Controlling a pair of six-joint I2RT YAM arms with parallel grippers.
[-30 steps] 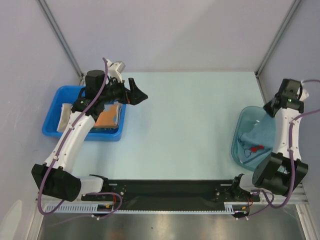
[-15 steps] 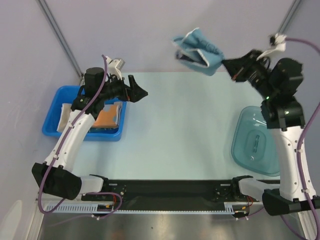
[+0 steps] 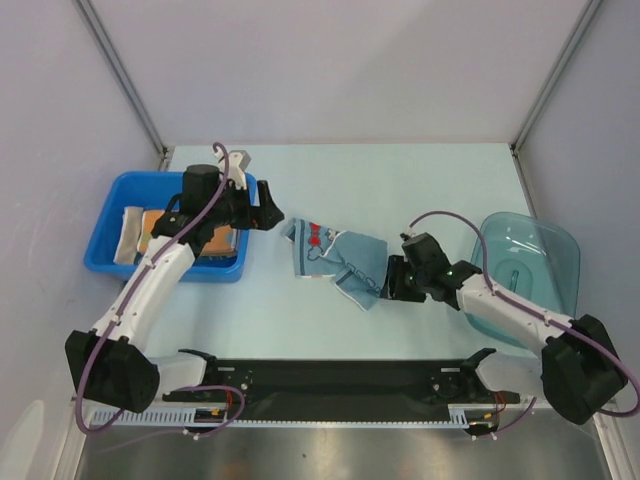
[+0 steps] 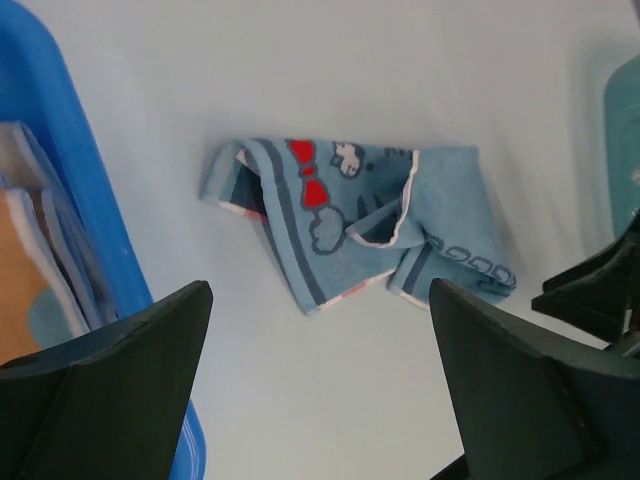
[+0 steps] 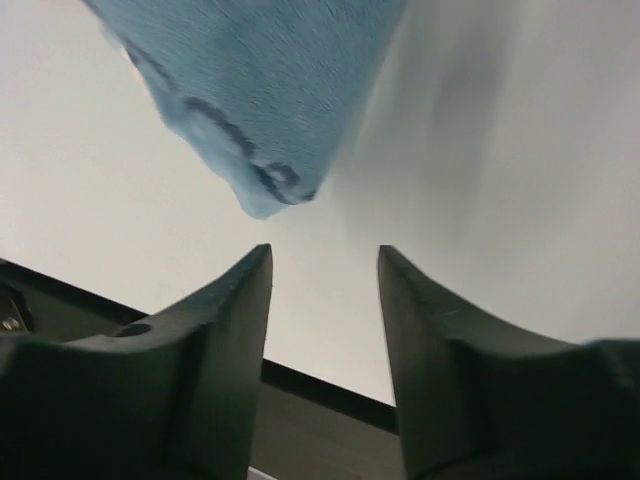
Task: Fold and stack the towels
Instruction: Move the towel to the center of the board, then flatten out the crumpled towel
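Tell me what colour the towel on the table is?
Light blue towel with red bows, darker stripes; clearest in left wrist view.

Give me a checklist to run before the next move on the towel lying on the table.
1. Light blue towel out of the clear bin and on the table: ok.
2. Towel flat enough to fold: not ok, it is crumpled with corners turned over.
3. Right gripper free of the towel: ok, fingers apart with nothing between them, a towel corner just ahead.
4. Left gripper open and empty: ok, it hangs near the towel's left end.
5. No cloth in the clear bin: ok.
6. Stack in the blue bin tidy: cannot tell, the left arm hides part of it.
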